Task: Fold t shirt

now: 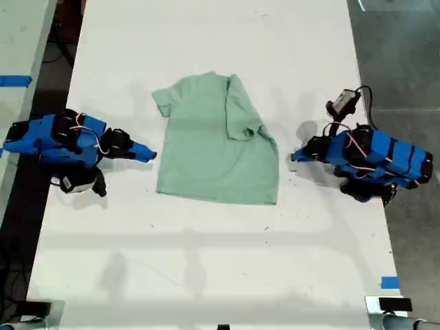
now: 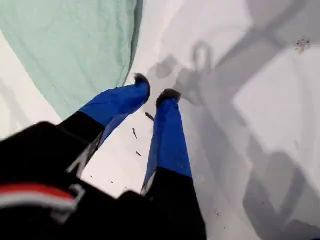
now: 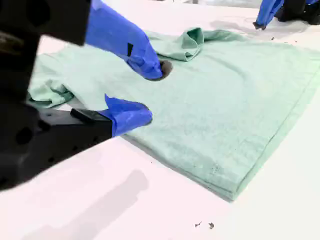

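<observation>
The pale mint-green t shirt [image 1: 213,148] lies flat in the middle of the white table [image 1: 206,261], with one sleeve [image 1: 240,113] folded in over its body. My first gripper [image 1: 295,157] rests low beside the shirt's edge on the exterior view's right. Its fingers [image 2: 167,130] are narrowly open over bare table, with the t shirt [image 2: 75,45] just beyond them. My second gripper [image 1: 150,154] sits at the shirt's edge on the exterior view's left. It is open [image 3: 145,92] with nothing in it, its jaws over the edge of the t shirt [image 3: 225,110]. The first gripper [image 3: 265,15] shows far across the cloth.
A dark gap [image 1: 41,89] runs along the table's edge on the exterior view's left, with blue tape [image 1: 14,80] beyond it. Grey floor [image 1: 399,55] lies past the edge on the exterior view's right. More blue tape [image 1: 389,282] marks the near corner on that side.
</observation>
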You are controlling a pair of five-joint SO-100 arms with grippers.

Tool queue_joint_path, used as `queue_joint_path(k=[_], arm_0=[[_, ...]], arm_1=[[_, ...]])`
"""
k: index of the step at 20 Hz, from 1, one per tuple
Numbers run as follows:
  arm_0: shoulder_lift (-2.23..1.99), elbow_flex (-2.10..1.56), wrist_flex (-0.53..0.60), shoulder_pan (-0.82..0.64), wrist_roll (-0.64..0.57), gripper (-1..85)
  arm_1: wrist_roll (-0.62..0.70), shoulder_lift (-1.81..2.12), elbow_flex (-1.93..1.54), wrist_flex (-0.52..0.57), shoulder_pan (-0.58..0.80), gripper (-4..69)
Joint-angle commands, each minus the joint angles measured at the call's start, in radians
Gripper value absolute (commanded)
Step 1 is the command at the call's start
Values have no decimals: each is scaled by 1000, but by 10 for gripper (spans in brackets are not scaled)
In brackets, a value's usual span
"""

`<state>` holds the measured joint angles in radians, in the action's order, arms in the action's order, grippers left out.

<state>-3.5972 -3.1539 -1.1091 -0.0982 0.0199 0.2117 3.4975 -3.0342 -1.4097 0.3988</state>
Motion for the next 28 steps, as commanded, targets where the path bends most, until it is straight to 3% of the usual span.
queue_joint_path(k=[1, 7, 10, 14, 17, 20, 25, 28], arm_0=[[-8, -81, 141, -268, 97, 0], [-8, -75, 127, -259, 101, 0], [-8, 20, 114, -181, 114, -1], [130, 371, -28, -275, 83, -1], [773, 851, -163, -399, -77, 40], [1224, 1216, -273, -603, -348, 123], [1609, 1284, -158, -862, -635, 161], [1878, 1358, -97, -899, -692, 167]], arm_1=[[-5, 11, -34, 3, -54, 44], [-8, 11, -34, 3, -54, 45], [-12, 11, -34, 3, -54, 45], [-11, 11, -34, 3, -49, 46], [-12, 11, -34, 3, -54, 46], [-11, 11, -34, 3, -57, 46], [5, 11, -34, 8, -60, 46], [8, 11, -34, 9, -66, 46]])
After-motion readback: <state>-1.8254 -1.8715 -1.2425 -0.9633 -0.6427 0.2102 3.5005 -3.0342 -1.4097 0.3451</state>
